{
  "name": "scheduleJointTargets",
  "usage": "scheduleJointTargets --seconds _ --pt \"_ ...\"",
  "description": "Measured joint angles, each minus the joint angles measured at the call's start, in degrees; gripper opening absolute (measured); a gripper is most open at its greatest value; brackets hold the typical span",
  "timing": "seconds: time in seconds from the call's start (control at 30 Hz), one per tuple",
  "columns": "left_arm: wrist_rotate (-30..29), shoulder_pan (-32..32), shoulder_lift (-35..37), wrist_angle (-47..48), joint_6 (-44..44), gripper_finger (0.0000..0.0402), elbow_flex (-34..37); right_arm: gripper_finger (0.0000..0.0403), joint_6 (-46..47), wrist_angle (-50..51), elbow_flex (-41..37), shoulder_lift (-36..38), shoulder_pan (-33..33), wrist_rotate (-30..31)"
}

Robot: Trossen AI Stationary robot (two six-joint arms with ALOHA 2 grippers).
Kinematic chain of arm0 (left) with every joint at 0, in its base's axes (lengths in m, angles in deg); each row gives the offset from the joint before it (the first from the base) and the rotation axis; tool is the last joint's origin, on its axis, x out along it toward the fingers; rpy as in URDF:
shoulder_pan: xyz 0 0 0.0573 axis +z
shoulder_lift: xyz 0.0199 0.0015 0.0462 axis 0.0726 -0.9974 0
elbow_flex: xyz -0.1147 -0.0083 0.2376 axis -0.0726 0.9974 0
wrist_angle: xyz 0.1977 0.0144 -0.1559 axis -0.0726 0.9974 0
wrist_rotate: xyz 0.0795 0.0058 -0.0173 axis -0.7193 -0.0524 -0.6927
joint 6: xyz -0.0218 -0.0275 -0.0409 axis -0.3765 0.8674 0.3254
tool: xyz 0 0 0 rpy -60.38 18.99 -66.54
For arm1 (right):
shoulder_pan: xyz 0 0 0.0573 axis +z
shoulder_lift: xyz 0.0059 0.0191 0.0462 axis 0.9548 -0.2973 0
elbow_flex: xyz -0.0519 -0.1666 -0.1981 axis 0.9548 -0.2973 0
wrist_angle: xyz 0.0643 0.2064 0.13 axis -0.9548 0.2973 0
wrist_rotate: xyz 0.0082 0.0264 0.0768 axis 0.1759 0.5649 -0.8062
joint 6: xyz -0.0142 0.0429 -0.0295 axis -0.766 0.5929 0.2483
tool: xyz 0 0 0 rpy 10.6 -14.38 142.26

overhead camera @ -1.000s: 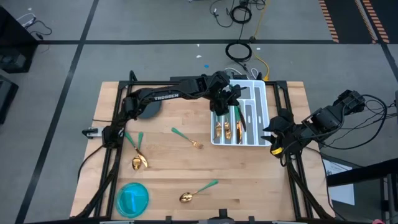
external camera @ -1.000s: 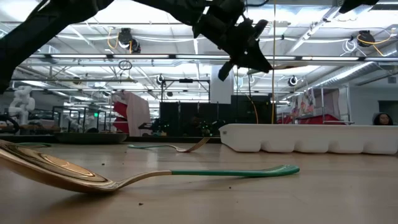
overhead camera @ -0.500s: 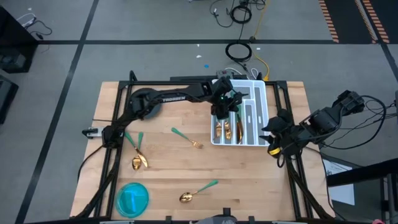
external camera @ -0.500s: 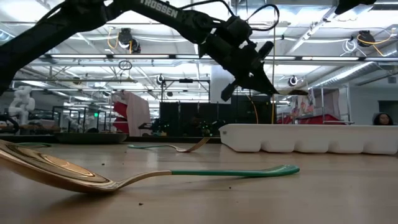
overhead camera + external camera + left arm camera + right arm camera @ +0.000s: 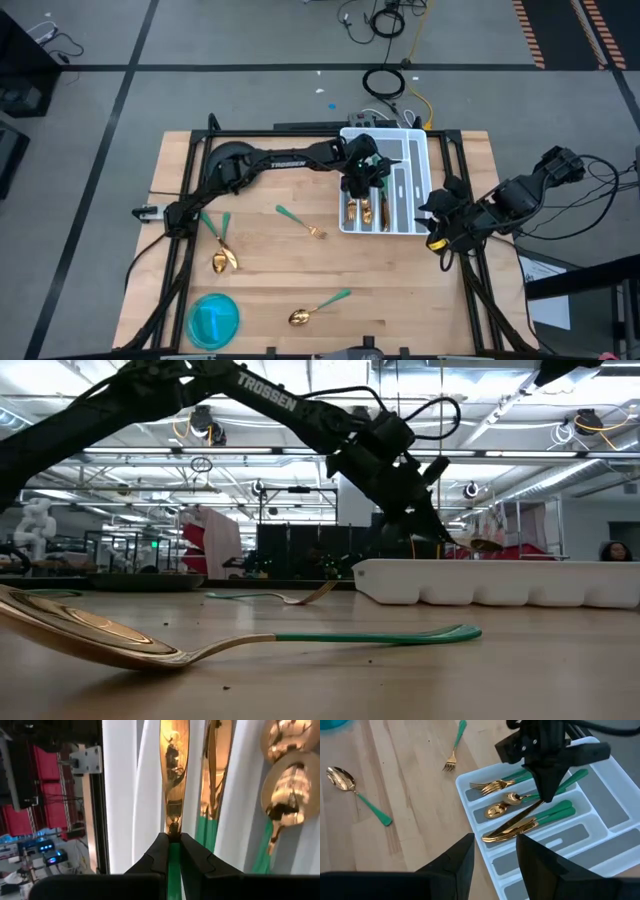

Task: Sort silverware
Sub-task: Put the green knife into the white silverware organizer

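Lowered since a second ago, the left gripper [image 5: 362, 183] now carries its knife [image 5: 174, 780] just above the white tray [image 5: 415, 150]. Jaws clamp the green handle; release only once the blade lies flat beside the tray's other knives [image 5: 512, 826]. Beside the tray, the right gripper [image 5: 437, 222] waits, jaws partly open.

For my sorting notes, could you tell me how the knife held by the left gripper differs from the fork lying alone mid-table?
The knife is clamped by the left gripper and tilted over the white tray; the fork lies free and flat on the table. The knife has a long smooth blade, while the fork ends in tines. The knife is above a compartment with other knives; the fork has nothing beside it. Both have gold heads and green handles.
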Motion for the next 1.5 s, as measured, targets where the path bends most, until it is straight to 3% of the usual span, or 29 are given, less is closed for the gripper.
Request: scheduleJointTargets --seconds 0.83,1.17,1.5 --pt "3.4 0.2 -2.3 -0.1 -3.3 0.0025 0.0 0.0139 -1.2 -0.2 0.0 -0.9 0.0 1.4" --pt "0.6 1.6 -3.4 -2.5 -7.6 0.0025 0.1 0.0139 -1.6 -0.3 0.0 -1.0 0.0 3.3" --pt "3.9 1.5 -4.2 -2.8 -7.5 0.0025 -0.1 0.0139 -2.7 -0.3 0.0 -1.1 0.0 5.0"
